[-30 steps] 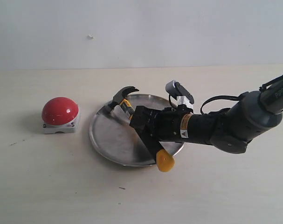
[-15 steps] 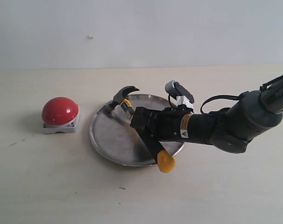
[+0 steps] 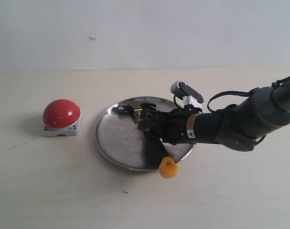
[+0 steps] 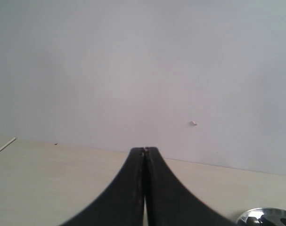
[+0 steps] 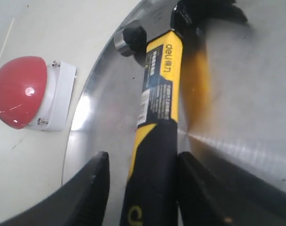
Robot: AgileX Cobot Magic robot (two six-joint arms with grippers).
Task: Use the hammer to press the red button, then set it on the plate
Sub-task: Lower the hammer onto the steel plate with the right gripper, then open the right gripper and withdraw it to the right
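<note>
The right hand (image 5: 143, 165) hangs low over the plate (image 3: 117, 140), its fingers (image 5: 93, 188) apart on either side of the hammer (image 5: 159, 89) handle, with a sliver of bare metal showing between one finger and the grip. The hammer lies in the plate, its dark head near the far rim and its yellow looped end poking out past the near rim. In the exterior view, the red button (image 3: 61, 113) sits on the surface (image 3: 49, 191), well apart to the plate's left. The left hand (image 4: 144, 151), fingers pressed together, faces a pale wall (image 4: 133, 70).
</note>
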